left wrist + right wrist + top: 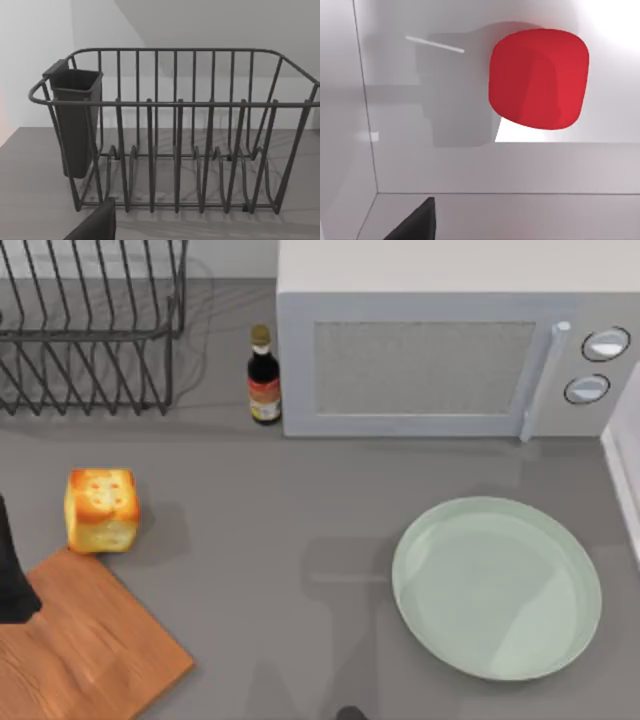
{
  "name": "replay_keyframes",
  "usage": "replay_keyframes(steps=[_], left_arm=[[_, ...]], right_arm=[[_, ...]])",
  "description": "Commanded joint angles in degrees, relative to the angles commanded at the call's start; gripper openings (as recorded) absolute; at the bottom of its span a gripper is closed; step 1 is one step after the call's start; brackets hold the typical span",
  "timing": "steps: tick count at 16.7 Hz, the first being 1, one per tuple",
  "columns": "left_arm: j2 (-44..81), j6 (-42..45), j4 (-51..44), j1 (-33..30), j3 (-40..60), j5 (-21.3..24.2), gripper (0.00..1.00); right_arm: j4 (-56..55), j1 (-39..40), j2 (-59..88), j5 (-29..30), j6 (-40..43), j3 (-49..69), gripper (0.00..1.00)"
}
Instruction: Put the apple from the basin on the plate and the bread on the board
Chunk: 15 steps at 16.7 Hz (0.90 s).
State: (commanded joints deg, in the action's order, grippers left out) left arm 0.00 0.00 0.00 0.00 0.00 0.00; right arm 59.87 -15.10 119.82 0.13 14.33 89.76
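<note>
The left arm (12,580) is matte black and smooth, with no markings visible.

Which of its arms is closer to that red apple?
The right. Its wrist camera looks straight at the apple in the white basin; the left arm is over the board.

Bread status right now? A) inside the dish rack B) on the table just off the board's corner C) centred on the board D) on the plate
B: the top view shows the bread sitting on the grey table beside the corner of the board.
</note>
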Motion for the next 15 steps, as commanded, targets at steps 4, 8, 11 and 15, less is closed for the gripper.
replay_keyframes(steps=[4, 8, 11, 15], left_arm=[[0.00, 0.00, 0.00, 0.00, 0.00, 0.00, 1.00], [0.00, 0.00, 0.00, 0.00, 0.00, 0.00, 1.00], [0.00, 0.00, 0.00, 0.00, 0.00, 0.00, 1.00], [0.00, 0.00, 0.00, 0.00, 0.00, 0.00, 1.00]], right_arm=[[-3.65, -0.04, 2.40, 0.02, -0.03, -1.41, 1.00], [-13.26, -0.13, 8.39, 0.08, -0.10, -5.03, 1.00], [-21.40, -0.20, 13.26, 0.12, -0.17, -8.15, 1.00], [-27.42, -0.24, 16.94, 0.16, -0.24, -10.56, 1.00]])
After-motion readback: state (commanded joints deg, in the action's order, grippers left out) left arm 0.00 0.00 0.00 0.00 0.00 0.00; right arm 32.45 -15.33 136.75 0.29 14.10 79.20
